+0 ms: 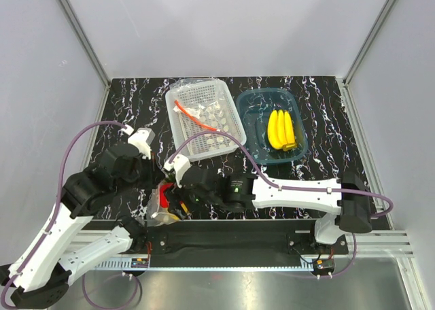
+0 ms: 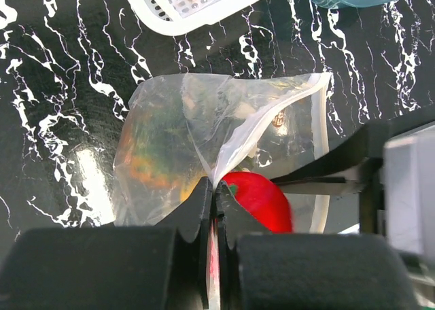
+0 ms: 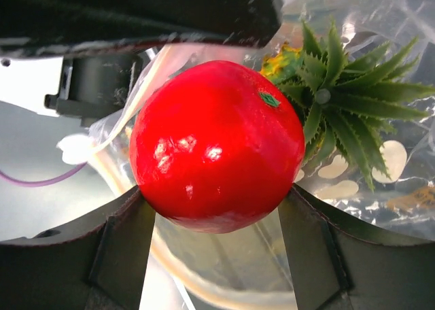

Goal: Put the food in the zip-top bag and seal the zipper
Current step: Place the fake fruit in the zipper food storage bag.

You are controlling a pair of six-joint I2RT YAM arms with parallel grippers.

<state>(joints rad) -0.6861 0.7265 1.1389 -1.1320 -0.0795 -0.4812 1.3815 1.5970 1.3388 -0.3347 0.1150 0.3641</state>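
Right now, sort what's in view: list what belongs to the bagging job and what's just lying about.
Belongs to the job:
zip-top bag, pinched by the left claw
red fruit, held in the right claw
leafy orange piece, in the bag
banana bunch, lying in the tub

Just lying about:
white basket
blue tub

Black white-veined table (image 1: 136,113) with white basket (image 1: 204,147), blue-tinted tub (image 1: 255,119) and zip-top bag (image 2: 190,126) on it.
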